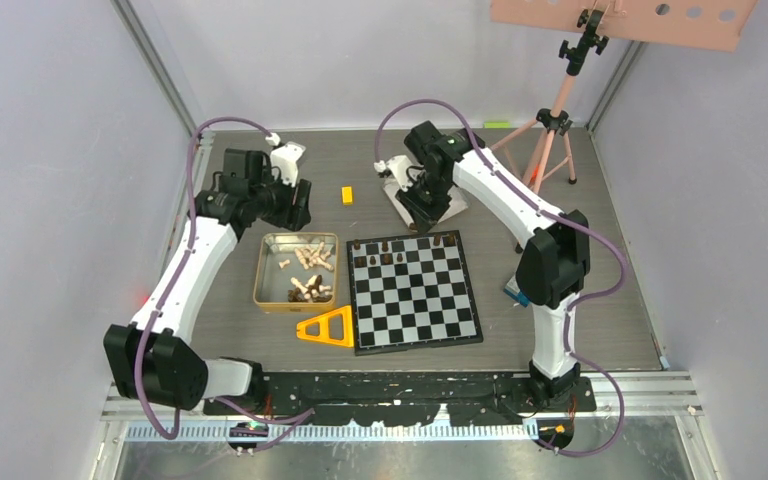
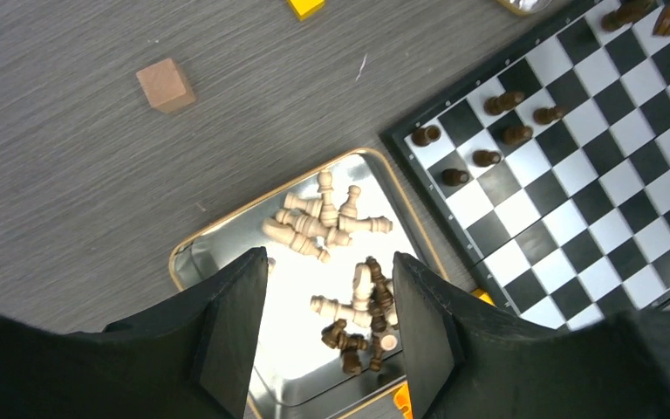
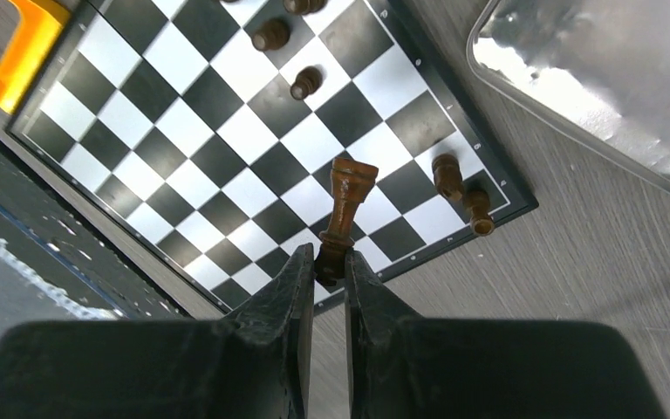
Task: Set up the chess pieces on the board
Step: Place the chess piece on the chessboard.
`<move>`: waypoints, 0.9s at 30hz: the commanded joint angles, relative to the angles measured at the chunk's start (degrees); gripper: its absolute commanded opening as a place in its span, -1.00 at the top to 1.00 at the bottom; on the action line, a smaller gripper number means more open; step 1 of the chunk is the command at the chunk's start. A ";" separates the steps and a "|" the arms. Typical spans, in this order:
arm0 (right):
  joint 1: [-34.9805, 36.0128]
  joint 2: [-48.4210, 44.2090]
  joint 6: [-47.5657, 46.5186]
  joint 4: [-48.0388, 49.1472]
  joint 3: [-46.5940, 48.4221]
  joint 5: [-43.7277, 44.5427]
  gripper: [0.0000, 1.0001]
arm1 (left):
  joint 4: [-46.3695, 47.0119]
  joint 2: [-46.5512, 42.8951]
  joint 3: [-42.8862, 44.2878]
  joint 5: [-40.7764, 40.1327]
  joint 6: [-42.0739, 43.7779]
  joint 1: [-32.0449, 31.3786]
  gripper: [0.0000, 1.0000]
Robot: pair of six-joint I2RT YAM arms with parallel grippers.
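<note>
The board (image 1: pixel 420 300) lies at mid-table with several dark brown chess pieces (image 1: pixel 392 247) standing along its far rows. More pale and dark pieces (image 1: pixel 310 265) lie piled in a gold tin (image 1: pixel 260 270) to its left. My left gripper (image 1: pixel 293 207) hovers open and empty over the tin (image 2: pixel 199 262), with the pile of pieces (image 2: pixel 318 227) below its gripper gap (image 2: pixel 327 262). My right gripper (image 1: pixel 425 213) is shut on a dark brown piece (image 3: pixel 346 205) above the board's far right corner (image 3: pixel 183 148), and its fingertips (image 3: pixel 330 257) pinch the piece near its top. Two dark pieces (image 3: pixel 449 175) stand at that corner.
An orange triangle frame (image 1: pixel 328 328) lies by the board's near left corner. A yellow block (image 1: pixel 347 195) and a small brown cube (image 2: pixel 166 85) lie beyond the tin. A silver tin lid (image 3: pixel 611 78) lies behind the board. A tripod (image 1: pixel 555 120) stands at the back right.
</note>
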 commanded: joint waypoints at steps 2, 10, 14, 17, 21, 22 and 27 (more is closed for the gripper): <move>2.32 0.21 -4.05 -7.11 3.95 5.72 0.94 | -2.44 -2.77 -1.56 -2.55 5.28 0.04 -0.14; 4.01 2.37 -5.69 -10.56 5.74 9.32 0.94 | -4.01 -3.98 -1.74 -3.96 6.91 0.62 -0.21; 4.46 4.74 -6.66 -13.05 8.85 10.52 0.94 | -4.78 -4.89 -2.25 -4.78 7.86 0.81 -0.34; 4.81 7.00 -7.36 -15.27 11.32 11.00 0.94 | -4.88 -5.84 -2.93 -4.85 8.47 0.88 -0.43; 5.34 9.80 -8.56 -18.21 14.81 12.07 0.94 | -4.58 -6.88 -3.43 -4.86 8.79 1.07 -0.51; 5.37 10.31 -9.06 -18.62 15.88 12.19 0.95 | -4.59 -6.95 -3.43 -4.85 8.79 1.09 -0.52; 5.72 13.69 -10.98 -21.13 19.22 13.09 0.94 | -4.66 -7.24 -3.61 -4.59 9.04 1.35 -0.53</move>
